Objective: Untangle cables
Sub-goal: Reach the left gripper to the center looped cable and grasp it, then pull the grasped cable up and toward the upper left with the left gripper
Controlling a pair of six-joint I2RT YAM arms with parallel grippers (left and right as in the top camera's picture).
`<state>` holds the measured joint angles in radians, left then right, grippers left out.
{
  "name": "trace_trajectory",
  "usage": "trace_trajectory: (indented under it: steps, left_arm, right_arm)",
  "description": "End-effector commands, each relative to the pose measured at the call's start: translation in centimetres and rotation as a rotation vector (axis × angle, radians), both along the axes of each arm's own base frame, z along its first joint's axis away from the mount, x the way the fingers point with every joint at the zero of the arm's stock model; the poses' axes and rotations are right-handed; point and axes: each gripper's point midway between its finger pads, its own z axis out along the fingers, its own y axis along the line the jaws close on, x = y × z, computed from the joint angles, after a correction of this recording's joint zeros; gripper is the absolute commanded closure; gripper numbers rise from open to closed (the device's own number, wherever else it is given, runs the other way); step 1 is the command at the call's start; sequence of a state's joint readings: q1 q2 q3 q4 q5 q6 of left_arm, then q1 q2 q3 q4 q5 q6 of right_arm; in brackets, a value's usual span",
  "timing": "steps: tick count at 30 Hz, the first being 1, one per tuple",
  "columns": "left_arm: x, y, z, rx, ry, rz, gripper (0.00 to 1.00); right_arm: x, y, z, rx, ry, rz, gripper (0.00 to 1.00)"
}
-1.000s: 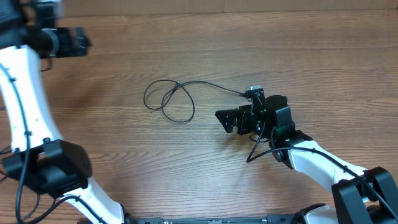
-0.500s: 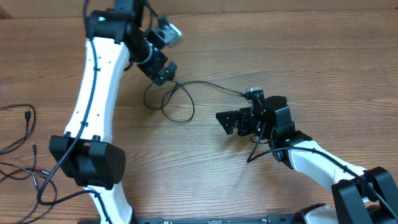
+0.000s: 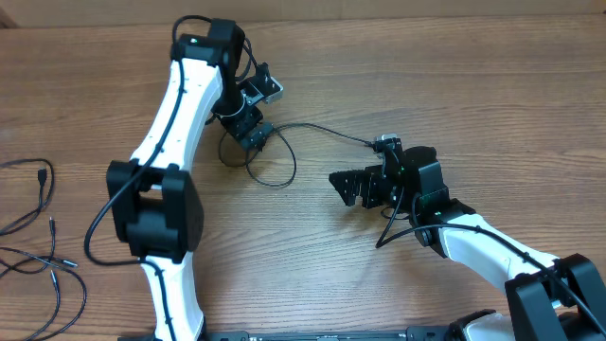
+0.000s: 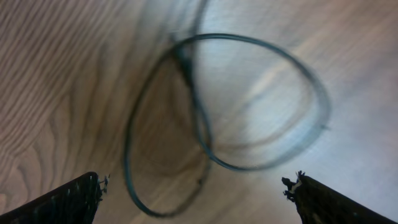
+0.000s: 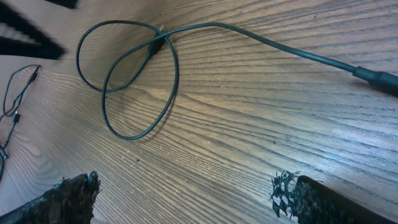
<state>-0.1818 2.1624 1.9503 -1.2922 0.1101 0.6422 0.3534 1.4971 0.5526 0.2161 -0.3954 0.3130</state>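
A thin dark cable point(image 3: 275, 161) lies on the wooden table point(image 3: 473, 85) in two crossed loops, with a lead running right to a plug point(image 3: 385, 141). My left gripper point(image 3: 254, 133) is open and hovers right over the loops. They show blurred between its fingers in the left wrist view point(image 4: 205, 130). My right gripper point(image 3: 346, 183) is open and empty, right of the loops and below the plug. The right wrist view shows the loops point(image 5: 130, 74) ahead of its fingers, untouched.
A bundle of other thin cables point(image 3: 38, 227) lies at the table's left edge and also shows at the left edge of the right wrist view point(image 5: 12, 106).
My left arm has swung in from the far left and come down over the cable loops. The right arm and the cable have not moved.
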Motion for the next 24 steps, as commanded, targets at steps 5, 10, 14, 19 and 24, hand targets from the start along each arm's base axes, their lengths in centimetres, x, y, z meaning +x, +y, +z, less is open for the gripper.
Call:
trace_trajectory:
  steps: [5, 10, 14, 19, 24]
  left_arm:
    - [0.5, 2.0, -4.4, 0.121, 0.061, 0.097, 0.0]
    - [-0.1, 1.4, -5.6, 0.093, 0.109, 0.092, 0.0]
    - [-0.3, 1.3, -6.5, 0.092, 0.134, 0.09, 0.0]
    - [-0.5, 1.4, -7.4, 0.096, 0.155, 0.097, 0.0]
    - [-0.3, 1.4, -7.6, 0.098, 0.148, 0.099, 0.06]
  right_arm:
    - [0.4, 0.0, 0.3, -0.001, -0.015, 0.0, 0.0]
    - [0.4, 0.0, 0.3, -0.001, -0.015, 0.0, 0.0]
    - [0.4, 0.0, 0.3, -0.001, -0.013, 0.0, 0.0]
    - [0.3, 0.0, 0.2, -0.003, -0.008, 0.0, 0.0]
    - [0.3, 0.0, 0.2, -0.003, -0.008, 0.0, 0.0]
